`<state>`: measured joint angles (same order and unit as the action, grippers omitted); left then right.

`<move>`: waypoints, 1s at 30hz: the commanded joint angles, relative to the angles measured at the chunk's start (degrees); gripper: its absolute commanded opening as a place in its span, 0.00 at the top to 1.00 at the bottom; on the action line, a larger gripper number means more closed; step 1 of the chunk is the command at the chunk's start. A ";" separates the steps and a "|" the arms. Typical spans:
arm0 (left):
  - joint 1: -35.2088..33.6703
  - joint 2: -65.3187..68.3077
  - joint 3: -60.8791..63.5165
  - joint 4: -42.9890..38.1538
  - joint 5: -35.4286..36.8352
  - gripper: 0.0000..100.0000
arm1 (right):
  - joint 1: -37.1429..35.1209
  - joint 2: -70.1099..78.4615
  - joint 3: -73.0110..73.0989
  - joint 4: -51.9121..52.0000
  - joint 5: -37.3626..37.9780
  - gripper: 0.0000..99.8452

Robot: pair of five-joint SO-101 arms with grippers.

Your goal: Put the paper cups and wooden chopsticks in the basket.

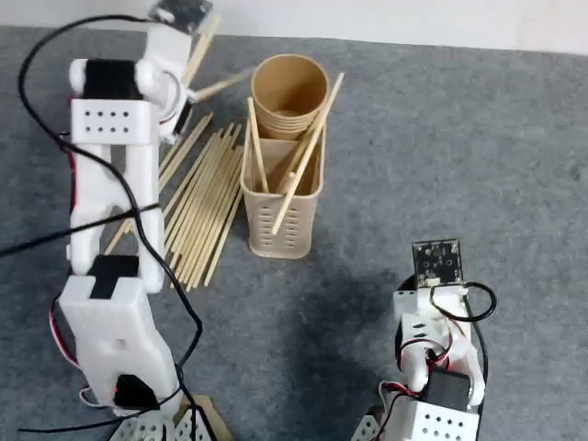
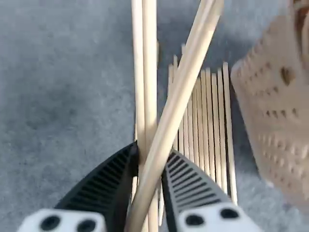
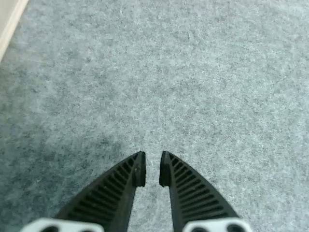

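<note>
**Crossed sticks in the pinch could slip before they reach the basket**

High view: the basket (image 1: pixel 283 220) stands mid-table. The stacked paper cups (image 1: pixel 289 87) sit in its far end, and a few leaning chopsticks (image 1: pixel 308 152) rest inside it. The loose chopsticks (image 1: pixel 197 207) lie fanned on the mat just beside the basket, partly under the left arm (image 1: pixel 110 175). At that arm's far end, the held chopsticks (image 1: pixel 220 85) poke out at different angles. The right arm (image 1: pixel 436 340) is well apart, near the front.

Left wrist view: the left gripper (image 2: pixel 149 162) is clamped on the held chopsticks, which cross instead of lying parallel. With such a bundle the pads likely bear on one stick more than the others, so a loose one could pivot or drop out during the carry. The long splayed ends might also catch the basket's rim or knock the leaning sticks.

Right wrist view: the right gripper (image 3: pixel 152 169) hangs over bare grey mat (image 3: pixel 193 72), its jaws pressed nearly together on nothing. From there it probably could not steady the basket if it were bumped.
</note>
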<state>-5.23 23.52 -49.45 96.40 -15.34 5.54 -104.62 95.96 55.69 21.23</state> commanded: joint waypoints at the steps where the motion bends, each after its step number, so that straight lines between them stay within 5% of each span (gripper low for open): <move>1: 2.77 -5.49 -7.60 0.35 5.98 1.00 | -0.40 -0.57 7.43 -0.92 0.53 0.93; 8: 15.16 -6.37 -24.66 -0.35 9.32 1.00 | -0.40 -0.57 7.43 -0.84 0.44 0.93; 18: 24.13 -5.23 -26.68 -11.60 18.55 1.00 | -0.40 -0.57 7.43 -0.92 0.44 0.93; 25: 28.26 -5.85 -27.21 -11.25 19.78 1.00 | -0.40 -0.57 7.43 -0.92 0.53 0.93; 30: 32.48 -5.58 -40.22 -7.30 17.67 1.00 | -0.40 -0.57 7.43 -0.92 0.53 0.93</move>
<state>23.78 19.56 -78.64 86.46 3.82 5.54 -104.62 95.96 55.69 21.23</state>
